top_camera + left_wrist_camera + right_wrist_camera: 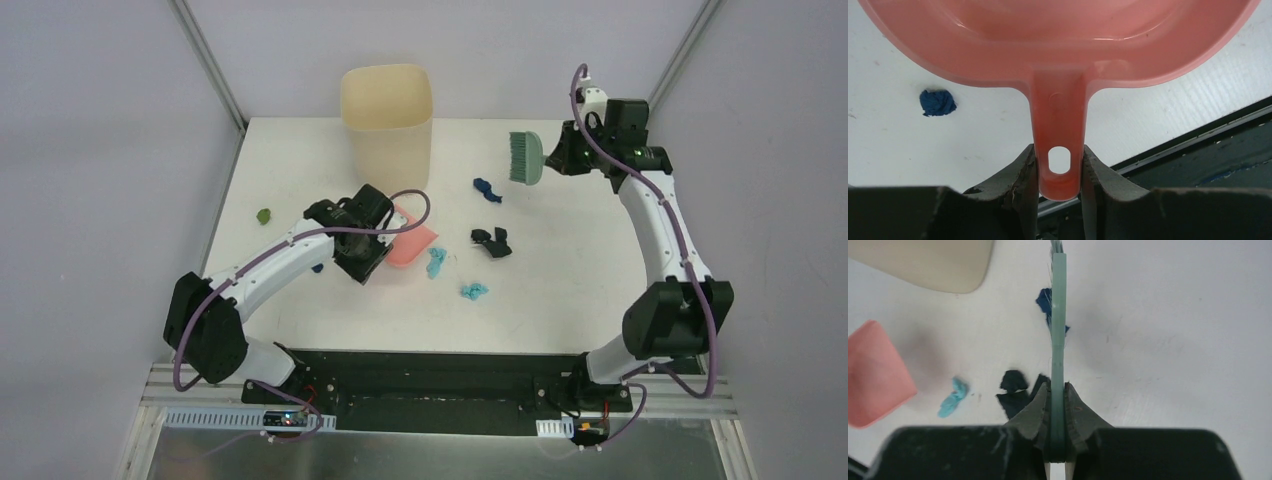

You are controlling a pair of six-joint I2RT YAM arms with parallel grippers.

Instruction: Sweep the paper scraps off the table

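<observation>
My left gripper [378, 243] is shut on the handle of the pink dustpan [414, 243], which is held above the white table [560, 290]; the wrist view shows the jaws [1059, 167] clamping the handle [1058, 120]. My right gripper [563, 152] is shut on the teal hand brush [525, 158], held above the table at the back right, gripped edge-on [1058, 400]. Paper scraps lie between the tools: a navy one [487, 189], a black one [491, 241] and two light blue ones [437, 262] [474, 291]. Another navy wad [937, 102] lies left of the pan, and a green one [264, 215] at far left.
A tall cream bin [387, 110] stands at the back, just behind the dustpan. Grey walls and metal rails frame the table. The black base plate [440, 375] runs along the near edge.
</observation>
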